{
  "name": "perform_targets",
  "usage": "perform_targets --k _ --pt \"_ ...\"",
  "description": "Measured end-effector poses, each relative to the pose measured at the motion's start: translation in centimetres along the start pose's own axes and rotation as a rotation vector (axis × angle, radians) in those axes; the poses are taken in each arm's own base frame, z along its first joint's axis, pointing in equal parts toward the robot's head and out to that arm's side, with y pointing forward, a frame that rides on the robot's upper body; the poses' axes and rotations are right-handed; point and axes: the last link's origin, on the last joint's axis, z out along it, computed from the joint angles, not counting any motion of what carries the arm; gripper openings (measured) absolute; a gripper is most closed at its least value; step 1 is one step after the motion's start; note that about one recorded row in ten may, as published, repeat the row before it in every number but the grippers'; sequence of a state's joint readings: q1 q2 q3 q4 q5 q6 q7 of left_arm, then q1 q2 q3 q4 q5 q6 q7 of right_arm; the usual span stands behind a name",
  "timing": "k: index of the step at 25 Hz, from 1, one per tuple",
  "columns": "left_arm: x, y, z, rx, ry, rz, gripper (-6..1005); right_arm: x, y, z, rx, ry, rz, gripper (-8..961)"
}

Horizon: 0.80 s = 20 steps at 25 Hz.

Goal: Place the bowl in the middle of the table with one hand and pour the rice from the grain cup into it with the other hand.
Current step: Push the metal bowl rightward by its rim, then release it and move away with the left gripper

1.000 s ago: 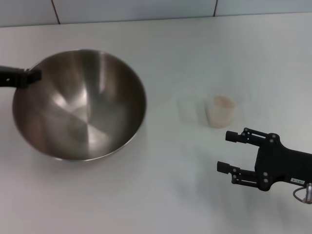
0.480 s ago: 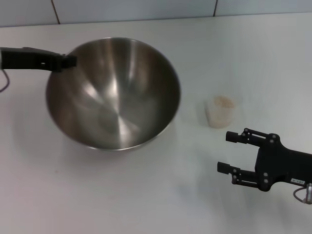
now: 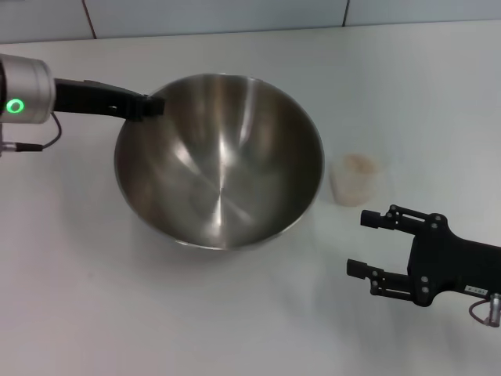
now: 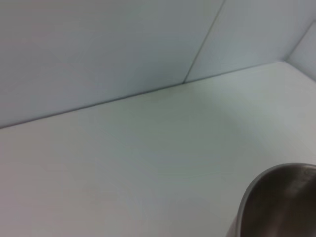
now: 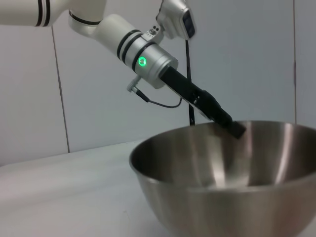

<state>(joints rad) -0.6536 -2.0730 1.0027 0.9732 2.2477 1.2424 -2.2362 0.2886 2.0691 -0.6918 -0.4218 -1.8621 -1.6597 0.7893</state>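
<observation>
The large steel bowl (image 3: 223,168) is near the middle of the white table (image 3: 235,313), and its inside is empty. My left gripper (image 3: 147,106) reaches in from the left and is shut on the bowl's far-left rim. In the right wrist view the same gripper (image 5: 232,126) pinches the rim of the bowl (image 5: 222,182). The left wrist view shows only a piece of the bowl's rim (image 4: 276,197). Just right of the bowl stands the small clear grain cup (image 3: 354,182), upright, with rice (image 3: 358,163) inside. My right gripper (image 3: 362,244) is open, in front of the cup and clear of it.
A tiled grey wall (image 3: 219,16) runs along the table's far edge. The left arm's silver wrist (image 3: 23,98), with a green light and a cable, hangs over the table's left side. Bare tabletop lies in front of the bowl.
The left gripper has carried the bowl rightward, from the table's left side to near the middle, close to the cup. The right gripper and the cup have stayed put.
</observation>
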Motion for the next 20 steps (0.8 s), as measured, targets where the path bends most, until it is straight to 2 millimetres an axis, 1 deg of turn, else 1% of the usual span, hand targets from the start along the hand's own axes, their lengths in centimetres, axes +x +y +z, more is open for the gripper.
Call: perform_targets --k 1,6,20 --pt "-0.1 0.0 0.4 0.008 -0.004 0.007 46 0.0 0.0 0.0 0.000 0.000 0.001 763" --pt "-0.2 -0.1 0.9 0.012 -0.010 -0.002 47 0.0 0.0 0.0 0.001 -0.001 0.002 763" --pt "-0.9 -0.5 1.9 0.020 -0.026 -0.017 50 0.0 -0.1 -0.1 0.004 -0.002 0.002 762"
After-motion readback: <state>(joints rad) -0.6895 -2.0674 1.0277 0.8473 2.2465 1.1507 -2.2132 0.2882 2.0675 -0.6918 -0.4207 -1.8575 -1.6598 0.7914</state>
